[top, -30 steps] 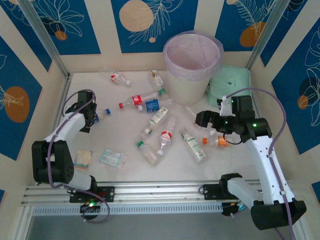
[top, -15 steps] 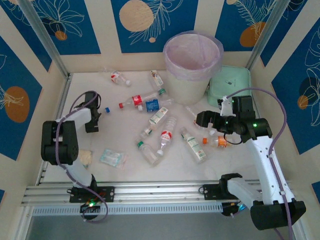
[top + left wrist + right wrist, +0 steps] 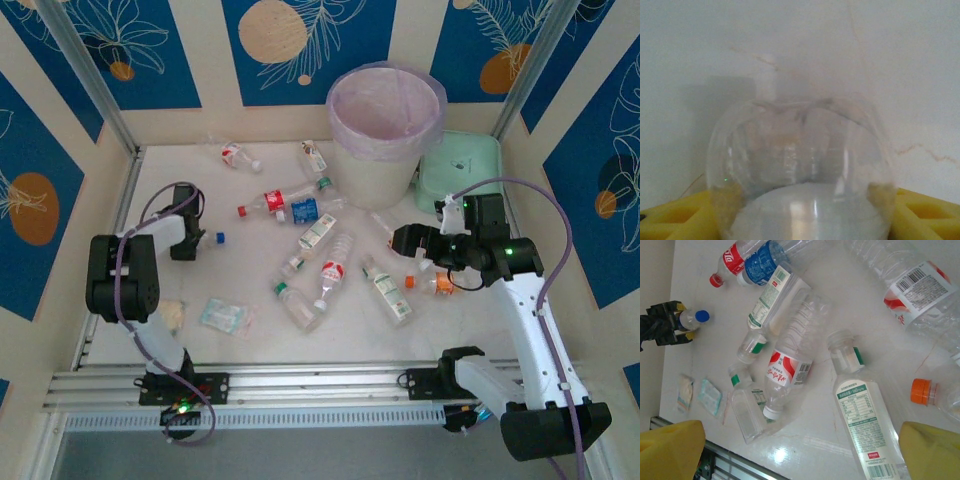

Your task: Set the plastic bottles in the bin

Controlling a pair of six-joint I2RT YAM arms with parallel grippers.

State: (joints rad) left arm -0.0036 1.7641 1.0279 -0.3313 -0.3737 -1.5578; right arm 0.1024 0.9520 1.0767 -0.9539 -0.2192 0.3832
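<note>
The left gripper [image 3: 195, 239] is closed on a small clear plastic bottle with a blue cap [image 3: 212, 238]. In the left wrist view the bottle's round base sits between the yellow pads [image 3: 670, 215] and touches both. It lies low on the white tabletop [image 3: 250, 260], near the metal rail of the left wall [image 3: 118, 225]. Bare surface opens to its right, up to the first of the scattered plastic bottles, a red-labelled one [image 3: 268, 202] lying flat.

The left arm is folded tight (elbow up, close to the left edge), with its forearm reaching toward the far side.

The right gripper [image 3: 403, 240] stands wide open and holds nothing, pointing left above the clutter. Under it lie a green-labelled clear bottle [image 3: 865, 425] and an orange-capped bottle [image 3: 927, 392]. The right arm rises from its base at the near right corner, and its wrist is turned inward.

The round cream-white bin lined with a pale pink bag [image 3: 372, 178] stands upright at the far edge, well apart from the left gripper. A mint-green square case [image 3: 462, 172] sits just beside the bin on its right. Several bottles lie between the bin and the grippers, and two flat clear packets [image 3: 222, 316] rest near the front rail.
</note>
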